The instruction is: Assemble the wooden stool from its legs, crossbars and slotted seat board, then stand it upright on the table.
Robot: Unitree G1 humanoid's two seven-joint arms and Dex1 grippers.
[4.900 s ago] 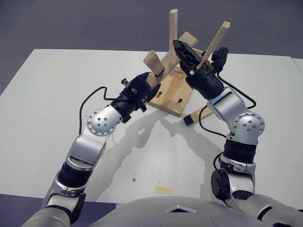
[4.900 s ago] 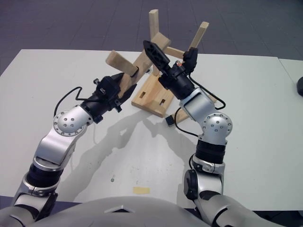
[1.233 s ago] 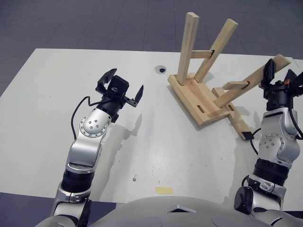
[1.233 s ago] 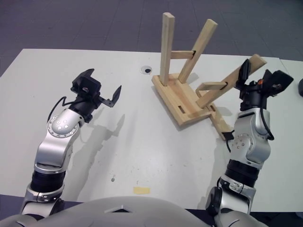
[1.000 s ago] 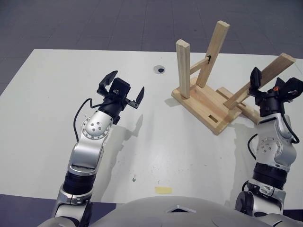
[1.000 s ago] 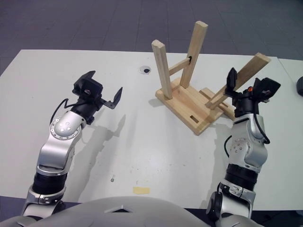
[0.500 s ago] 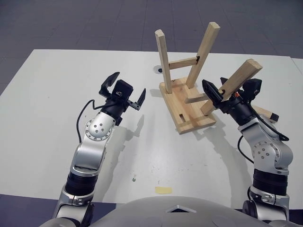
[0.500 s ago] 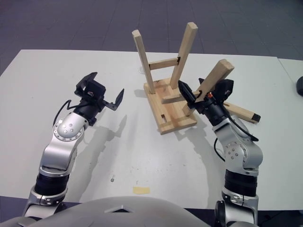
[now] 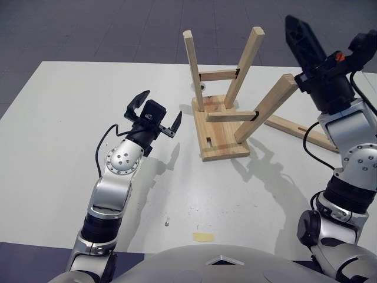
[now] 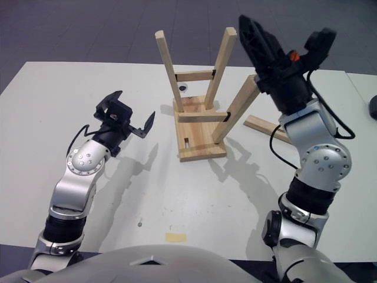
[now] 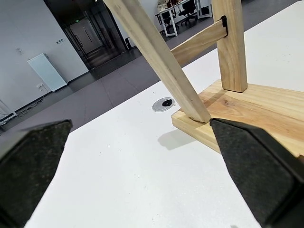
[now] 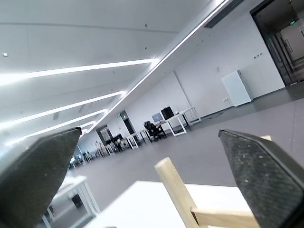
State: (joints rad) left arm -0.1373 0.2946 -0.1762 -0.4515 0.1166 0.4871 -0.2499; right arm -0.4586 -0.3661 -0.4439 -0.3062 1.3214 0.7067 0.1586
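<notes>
Stool (image 9: 219, 141) inverted — nearer far tbl edge (image 9: 88, 62)

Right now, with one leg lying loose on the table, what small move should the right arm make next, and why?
Probably lower the right gripper toward the loose leg lying on the table beside the seat board. That gripper is open, empty and raised above the stool; only three legs stand in the board; the left gripper, also open, hovers on the other side.

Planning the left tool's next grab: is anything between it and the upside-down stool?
Nothing visible does. The open left tool hovers just left of the stool, with only bare table between them.
</notes>
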